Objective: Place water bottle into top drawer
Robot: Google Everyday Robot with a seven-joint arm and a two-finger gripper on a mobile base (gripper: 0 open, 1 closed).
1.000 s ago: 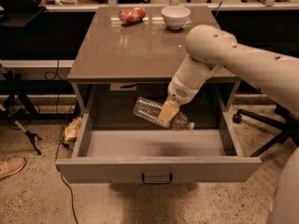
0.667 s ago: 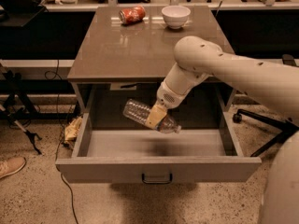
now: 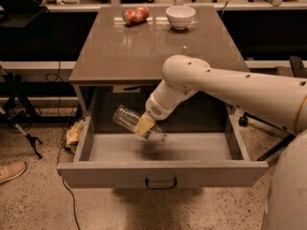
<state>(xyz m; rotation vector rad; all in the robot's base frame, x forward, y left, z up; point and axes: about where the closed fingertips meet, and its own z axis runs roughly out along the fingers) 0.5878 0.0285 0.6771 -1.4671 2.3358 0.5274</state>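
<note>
Water bottle slanted over the open top drawer, not yet set down.

The water bottle (image 3: 125, 117) hung tilted within the top drawer (image 3: 201, 150), clear of its floor, with the tool (image 3: 145, 125) opening around its middle. Let go from there, the round ribbed bottle would probably drop, bounce and roll. Lifted carelessly, its raised end could have struck the underside of the surface (image 3: 158, 47).

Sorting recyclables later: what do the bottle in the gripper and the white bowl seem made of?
The water bottle: clear ribbed plastic, see-through; the gripper is releasing it tilted over the open top drawer. The bowl: glossy white, probably ceramic, possibly plastic.
</note>
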